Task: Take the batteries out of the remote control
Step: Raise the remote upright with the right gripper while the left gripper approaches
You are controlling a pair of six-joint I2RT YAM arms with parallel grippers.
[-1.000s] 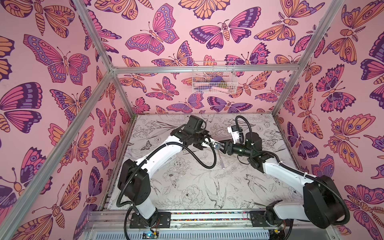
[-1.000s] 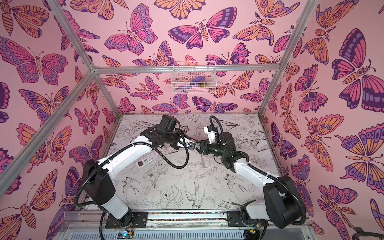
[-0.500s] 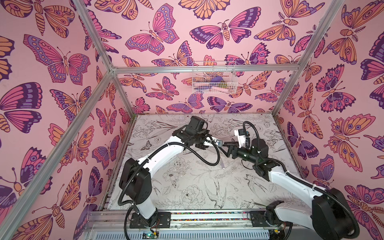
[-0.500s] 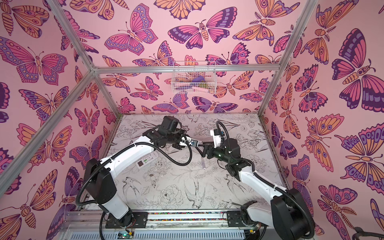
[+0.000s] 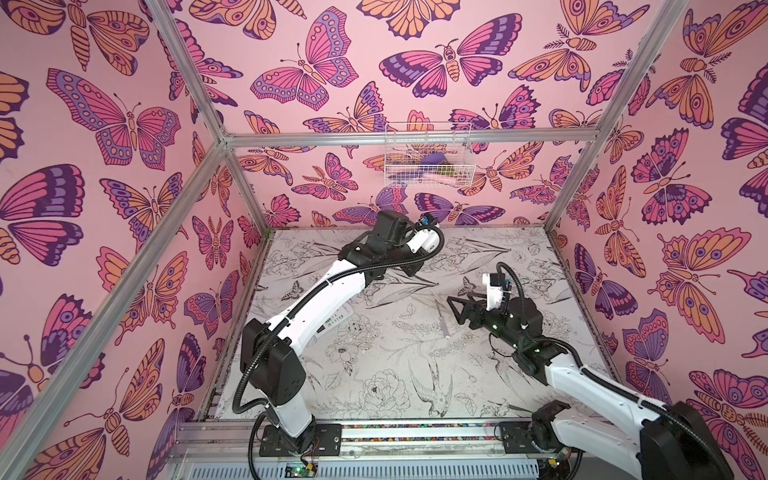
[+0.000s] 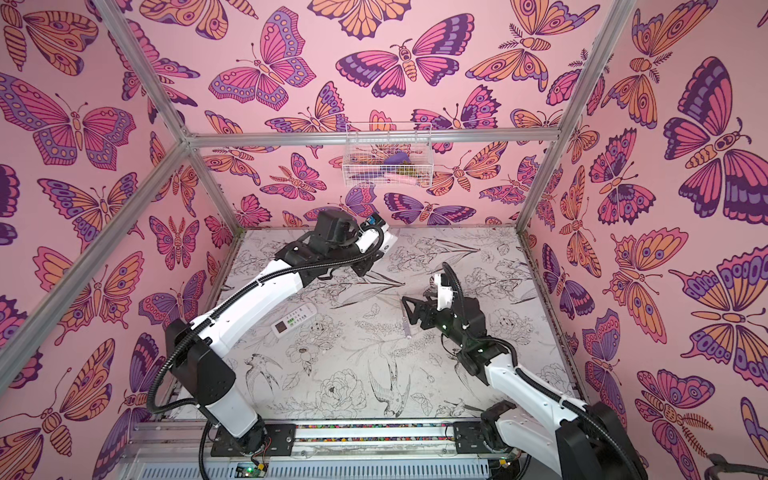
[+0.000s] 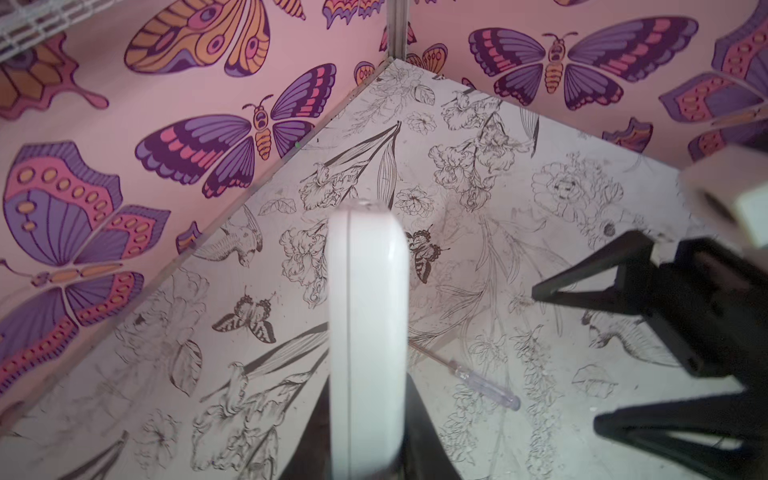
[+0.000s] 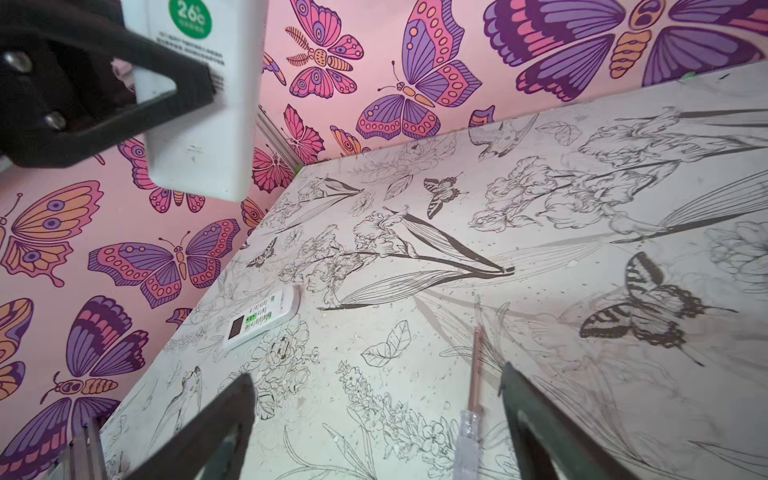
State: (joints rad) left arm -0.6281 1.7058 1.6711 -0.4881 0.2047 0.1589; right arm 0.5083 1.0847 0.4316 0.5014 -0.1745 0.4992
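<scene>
White remote (image 7: 368,291), green sticker (image 8: 190,16), seemingly closed, in left gripper (image 7: 368,399)

A green sticker (image 8: 190,16) on the held remote (image 8: 195,137) reads, seemingly, "26°C".

Bright diffuse light is falling from above, casting soft shadows on the desk (image 5: 386,365); wrist views are blurring nearest parts.
</scene>
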